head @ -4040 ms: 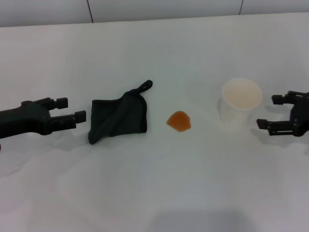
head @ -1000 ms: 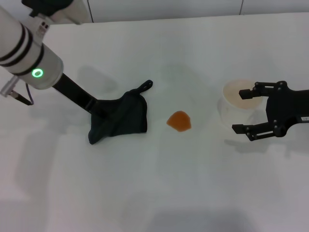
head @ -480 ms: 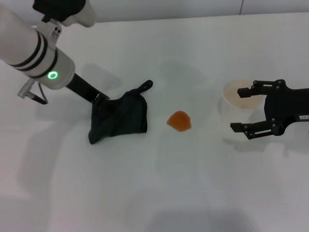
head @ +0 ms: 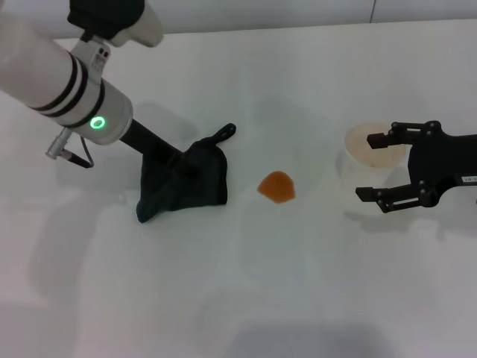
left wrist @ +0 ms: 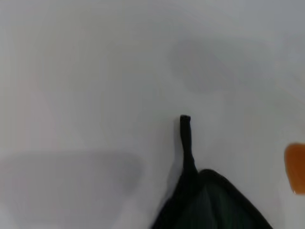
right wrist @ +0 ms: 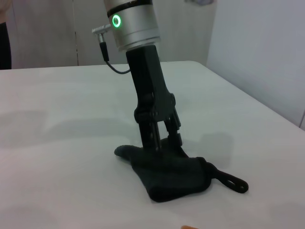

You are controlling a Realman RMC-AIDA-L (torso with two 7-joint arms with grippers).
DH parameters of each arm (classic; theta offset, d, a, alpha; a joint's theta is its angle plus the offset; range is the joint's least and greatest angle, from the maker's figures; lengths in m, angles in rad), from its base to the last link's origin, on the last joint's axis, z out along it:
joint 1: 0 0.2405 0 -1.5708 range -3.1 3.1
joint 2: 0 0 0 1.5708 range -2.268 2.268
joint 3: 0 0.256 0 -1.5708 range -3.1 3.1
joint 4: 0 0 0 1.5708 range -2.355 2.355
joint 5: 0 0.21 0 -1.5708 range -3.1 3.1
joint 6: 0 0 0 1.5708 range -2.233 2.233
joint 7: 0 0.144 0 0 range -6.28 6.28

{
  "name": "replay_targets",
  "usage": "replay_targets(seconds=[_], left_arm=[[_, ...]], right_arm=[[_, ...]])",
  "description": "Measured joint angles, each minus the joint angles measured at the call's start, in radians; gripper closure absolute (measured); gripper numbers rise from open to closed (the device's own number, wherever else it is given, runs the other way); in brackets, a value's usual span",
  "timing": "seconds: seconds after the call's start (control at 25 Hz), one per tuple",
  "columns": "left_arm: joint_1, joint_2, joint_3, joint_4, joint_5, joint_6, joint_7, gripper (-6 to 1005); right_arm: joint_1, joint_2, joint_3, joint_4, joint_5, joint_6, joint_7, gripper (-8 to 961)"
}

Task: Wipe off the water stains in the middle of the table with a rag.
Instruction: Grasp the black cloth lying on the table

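The black rag (head: 186,185) lies crumpled on the white table (head: 238,298), left of centre, its loop (head: 226,132) pointing to the far side. My left gripper (head: 177,165) reaches down from the upper left onto the rag's left part. In the right wrist view this left gripper (right wrist: 163,138) stands with its fingers parted and their tips pressed into the rag (right wrist: 176,174). The orange water stain (head: 276,186) sits just right of the rag. The left wrist view shows the rag's loop (left wrist: 186,140) and the stain's edge (left wrist: 295,167). My right gripper (head: 367,168) is open at the right.
A translucent white cup (head: 356,162) stands right of the stain, beneath the right gripper's spread fingers. The table's far edge meets a wall (head: 253,11) at the back.
The left arm swung up from the table's left side and came down over the rag, sliding right onto it. The right gripper moved left until its fingers hover over the cup.
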State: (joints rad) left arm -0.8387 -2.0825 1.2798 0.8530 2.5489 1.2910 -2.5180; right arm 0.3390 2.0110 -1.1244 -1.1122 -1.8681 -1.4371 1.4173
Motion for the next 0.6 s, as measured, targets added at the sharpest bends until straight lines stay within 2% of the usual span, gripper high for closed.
replay_targets(seconds=[0.32,0.6], left_arm=[[-0.001,0.001,0.018,-0.002,0.003,0.003,-0.012,289],[-0.004,0.000,0.074,-0.003,0.021,-0.001,-0.049,292]], right_arm=[[0.000,0.000,0.003,0.000,0.000,0.000,0.000,84],[-0.001,0.000,0.006,0.000,0.000,0.000,0.000,84]])
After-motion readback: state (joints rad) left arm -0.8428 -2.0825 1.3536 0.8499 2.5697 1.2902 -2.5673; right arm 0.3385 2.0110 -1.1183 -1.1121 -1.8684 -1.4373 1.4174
